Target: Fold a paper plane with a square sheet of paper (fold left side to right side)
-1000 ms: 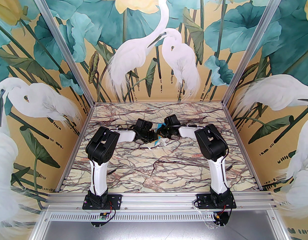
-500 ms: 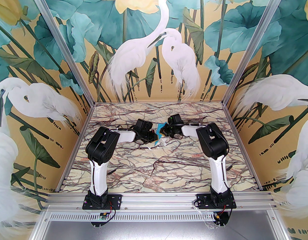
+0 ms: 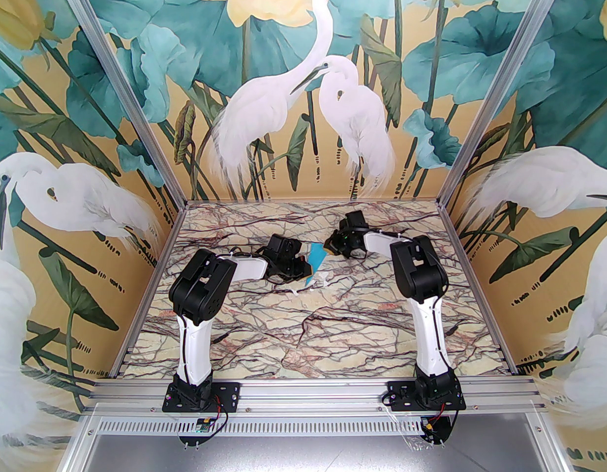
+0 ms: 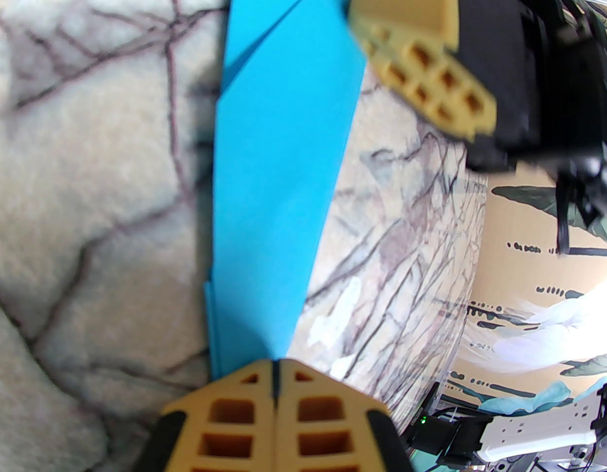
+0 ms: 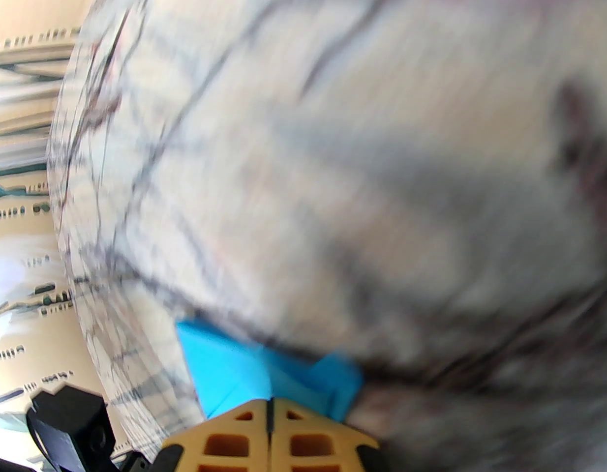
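- One marble-patterned desk [image 3: 264, 332] carries everything, its pale top veined in dark purple-brown.
- Two arms, the left arm [image 3: 195, 312] and the right arm [image 3: 426, 312], rise from the near edge. They bend inward so that their wrists come close together over the far middle of the desk.
- The paper plane [image 3: 316, 259] is a slim, bright cyan-blue folded strip with diagonal creases [image 4: 279, 165]. It stretches between the two wrists, low over the far middle of the desk. Whether it rests on the surface cannot be told. In the top view its narrow end aims toward the near edge and its wider end toward the right wrist.
- The left gripper [image 4: 275, 367] has its tan fingers pressed together with only a thin seam between them. It is clamped on the narrow end of the paper plane, and the strip runs straight away from the fingertips.
- The right gripper [image 5: 270, 403] also has its fingers together, pinching the opposite, wider end. Its wrist view is blurred, yet blue paper [image 5: 225, 362] spreads out on both sides of the closed tips.
- A few small white scraps [image 3: 323, 279] lie on the desk just beside the paper plane's narrow end.
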Robot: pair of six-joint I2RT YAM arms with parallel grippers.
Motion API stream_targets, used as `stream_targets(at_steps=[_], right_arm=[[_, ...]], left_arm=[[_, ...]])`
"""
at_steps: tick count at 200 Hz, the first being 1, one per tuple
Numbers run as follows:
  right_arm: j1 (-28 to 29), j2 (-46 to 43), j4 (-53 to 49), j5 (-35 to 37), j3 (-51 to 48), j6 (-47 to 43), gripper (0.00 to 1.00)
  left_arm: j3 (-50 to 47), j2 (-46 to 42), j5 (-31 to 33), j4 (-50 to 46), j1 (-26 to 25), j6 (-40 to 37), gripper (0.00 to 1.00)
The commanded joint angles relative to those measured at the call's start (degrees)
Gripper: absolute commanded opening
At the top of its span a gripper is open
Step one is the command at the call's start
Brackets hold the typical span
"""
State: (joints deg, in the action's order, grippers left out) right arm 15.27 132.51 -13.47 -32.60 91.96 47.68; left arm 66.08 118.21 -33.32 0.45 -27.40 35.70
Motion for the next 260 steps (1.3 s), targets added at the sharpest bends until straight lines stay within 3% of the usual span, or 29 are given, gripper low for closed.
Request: stream_targets(at_steps=[1, 50, 90, 135, 174, 260], right_arm=[[-3.85, 2.45, -3.72, 6.6, 0.81, -2.11, 0.04], [-1.32, -7.76, -1.19, 5.47, -3.82, -4.18, 0.05], [3.28, -12.17, 5.39, 3.33, -10.34, -0.38, 0.06], [6.83, -6.45, 7.96, 0.09, -10.11, 2.06, 0.07], [6.73, -1.59, -1.44, 3.97, -5.95, -1.0, 0.01], [5.95, -0.84, -4.37, 5.55, -5.49, -1.93, 0.0]], left_arm=[[-2.39, 1.86, 3.79, -8.27, -0.64, -1.51, 0.0], [-1.38, 2.17, 3.7, -8.27, -0.64, -0.9, 0.0], [-1.4, 2.1, 3.7, -8.27, -0.65, -0.81, 0.0], [-1.7, 1.78, 3.53, -8.0, -0.64, -0.56, 0.01], [-2.66, 1.37, 3.26, -7.21, -0.65, -0.28, 0.02], [-13.35, -5.95, 0.26, -3.19, -1.12, -0.63, 0.05]])
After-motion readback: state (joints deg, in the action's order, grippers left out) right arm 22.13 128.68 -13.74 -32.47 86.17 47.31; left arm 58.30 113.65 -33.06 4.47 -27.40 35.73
